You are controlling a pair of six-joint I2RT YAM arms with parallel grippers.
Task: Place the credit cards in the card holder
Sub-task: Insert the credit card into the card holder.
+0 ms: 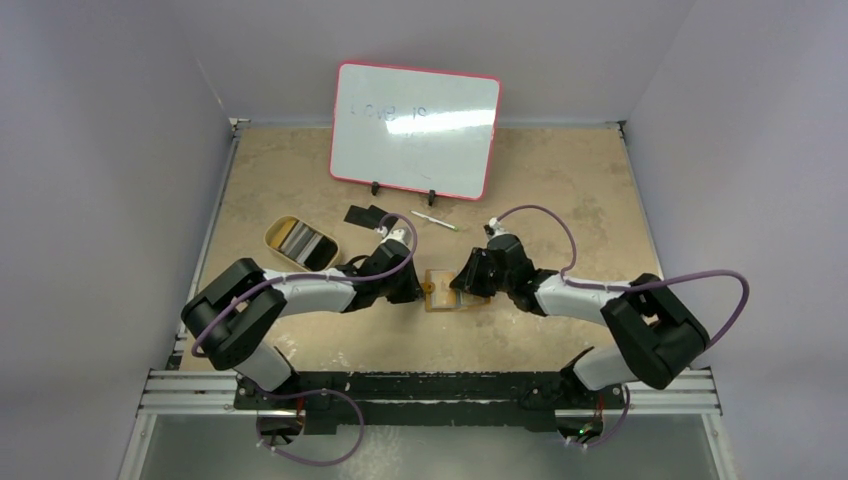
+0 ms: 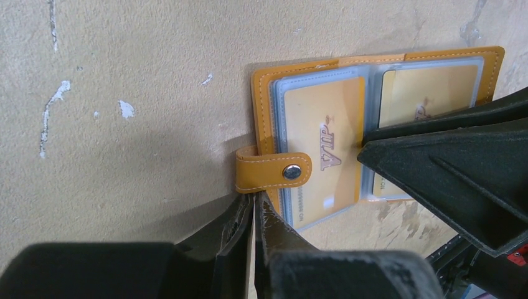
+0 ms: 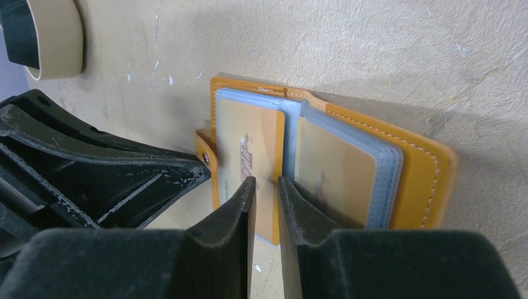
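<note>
Your white board (image 1: pixel 415 130) stood at the far edge of the surface (image 1: pixel 560 200). Black cards (image 1: pixel 365 214) and a slim pen (image 1: pixel 435 221) lay just before it, and an oval tin dish (image 1: pixel 275 232) sat toward the left edge. The card holder (image 2: pixel 261 112), of stitched orange-tan leather, lay open mid-surface between your tools. Its clear sleeves held orange-yellow cards (image 2: pixel 317 124) lettered VIP. Your left tool (image 2: pixel 254 202) was clenched, its tips against the snap tab (image 2: pixel 274 171). Your right tool (image 3: pixel 266 187) stood narrowly parted over one card's edge.
</note>
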